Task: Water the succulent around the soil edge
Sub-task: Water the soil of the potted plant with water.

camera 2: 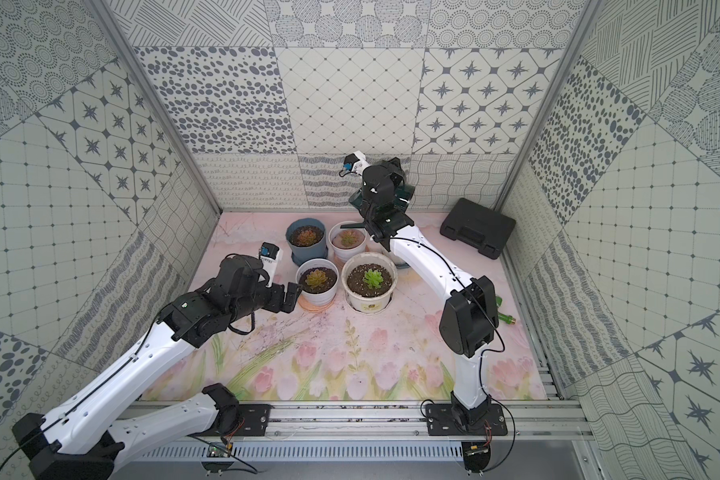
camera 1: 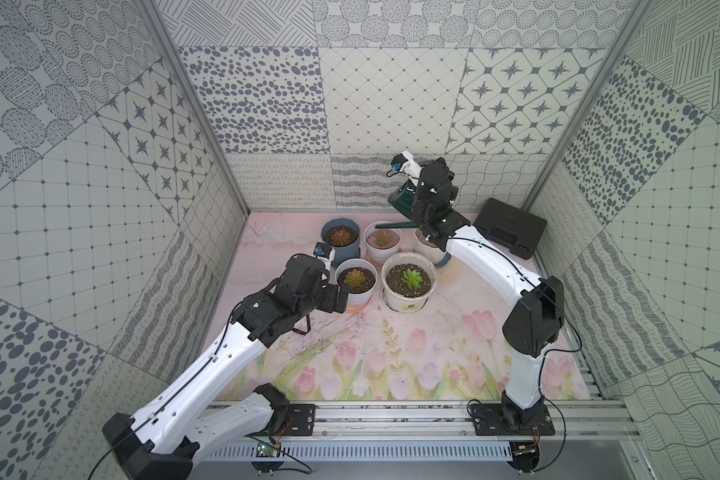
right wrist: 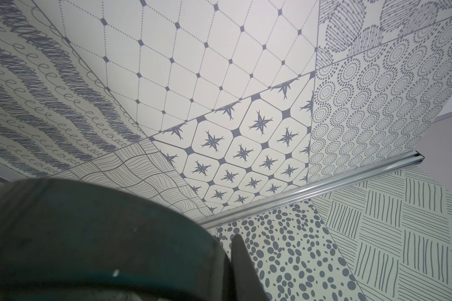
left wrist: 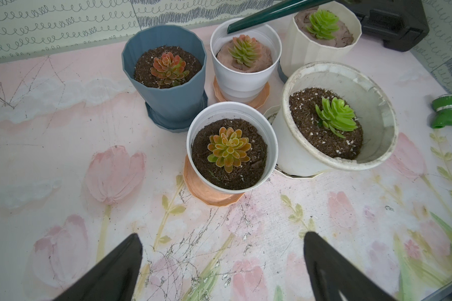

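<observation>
Dark green watering can (camera 1: 403, 198) tilted, clamped in right gripper (right wrist: 229, 258), thin spout (left wrist: 272, 15) over white pot (left wrist: 245, 78) rim, pink-tipped green succulent (left wrist: 244, 50) inside, left gripper (left wrist: 222, 235) spread wide

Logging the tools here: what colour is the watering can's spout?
The spout is dark green, like the watering can; clearest in the left wrist view.

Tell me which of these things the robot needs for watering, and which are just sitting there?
In use: dark green watering can; back white pot and its succulent, under the spout.
Lying about: blue pot, front white pot, large white pot, cream ribbed pot, black case, green hose nozzle.
</observation>
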Robot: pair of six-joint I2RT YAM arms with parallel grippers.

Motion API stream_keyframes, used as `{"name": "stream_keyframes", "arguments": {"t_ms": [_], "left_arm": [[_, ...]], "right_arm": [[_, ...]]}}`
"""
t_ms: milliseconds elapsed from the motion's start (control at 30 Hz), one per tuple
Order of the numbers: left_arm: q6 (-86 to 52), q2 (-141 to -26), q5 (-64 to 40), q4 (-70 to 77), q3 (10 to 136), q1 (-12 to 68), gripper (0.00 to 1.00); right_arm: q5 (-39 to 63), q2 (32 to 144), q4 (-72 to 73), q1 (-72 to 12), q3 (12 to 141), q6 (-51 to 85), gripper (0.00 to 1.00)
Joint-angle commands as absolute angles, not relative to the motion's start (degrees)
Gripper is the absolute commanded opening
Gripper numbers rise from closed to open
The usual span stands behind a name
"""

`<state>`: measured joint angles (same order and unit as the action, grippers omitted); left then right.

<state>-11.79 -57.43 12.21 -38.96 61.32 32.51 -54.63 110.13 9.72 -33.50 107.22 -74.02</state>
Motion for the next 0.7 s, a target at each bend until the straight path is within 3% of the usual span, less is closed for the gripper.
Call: {"name": "stream_keyframes", "arguments": {"t_ms": [0,667], "left_arm": [[-11.0,-57.2,11.1,-37.2,61.1,31.9,0.99],[-11.2,-57.1,10.3,-37.2,61.2,31.7,1.00]], "right_arm": [[-56.6,109.6,14.8,-32.7,110.2,-73.0,0.00],[-57.5,103.9,16.6,-30.7,102.9,-74.6,0.00]]}}
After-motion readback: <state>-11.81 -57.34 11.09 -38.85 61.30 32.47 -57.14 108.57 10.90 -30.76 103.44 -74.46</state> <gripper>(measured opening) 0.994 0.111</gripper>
